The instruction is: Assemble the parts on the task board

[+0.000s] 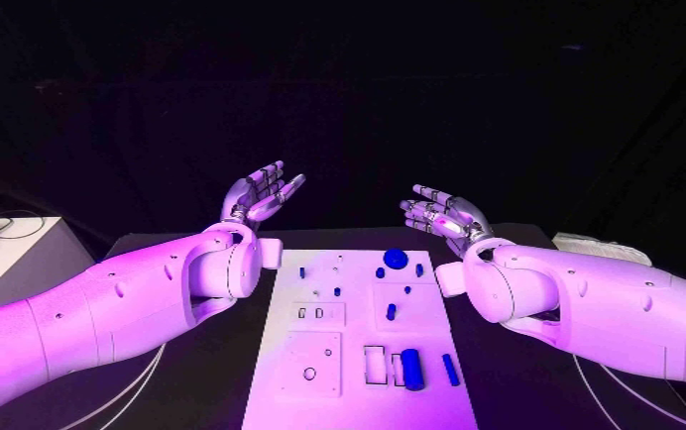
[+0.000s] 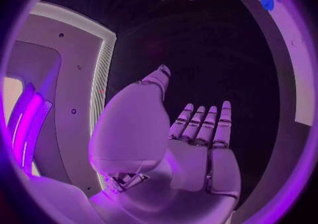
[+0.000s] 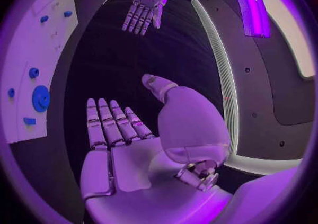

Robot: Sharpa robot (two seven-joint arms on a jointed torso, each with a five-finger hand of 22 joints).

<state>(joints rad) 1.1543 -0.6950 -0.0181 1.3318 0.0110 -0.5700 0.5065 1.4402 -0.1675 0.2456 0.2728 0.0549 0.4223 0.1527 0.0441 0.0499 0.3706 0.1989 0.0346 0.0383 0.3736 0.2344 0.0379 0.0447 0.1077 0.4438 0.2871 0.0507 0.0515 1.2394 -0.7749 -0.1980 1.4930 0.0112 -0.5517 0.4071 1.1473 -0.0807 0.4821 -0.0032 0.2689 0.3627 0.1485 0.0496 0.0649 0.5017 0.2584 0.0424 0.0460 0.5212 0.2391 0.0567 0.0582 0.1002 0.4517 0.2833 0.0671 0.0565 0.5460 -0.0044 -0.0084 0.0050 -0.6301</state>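
Both the left hand (image 1: 262,192) and the right hand (image 1: 442,214) hovered with fingers spread, holding nothing. The task board (image 1: 322,371) lay between them on the desk (image 1: 200,390), blue parts (image 1: 397,259) resting on it.

Two smooth white arms w/ small dark screw holes, left hand (image 1: 261,192), right hand (image 1: 440,214), silver segmented fingers (image 2: 213,127)

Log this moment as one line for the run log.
left hand: open, raised | right hand: open, raised | task board: untouched | parts: on board

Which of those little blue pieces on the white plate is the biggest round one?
The round blue disc at the far end of the task board, toward the right hand. The other blue pieces are small pegs or bars and a thick cylinder.
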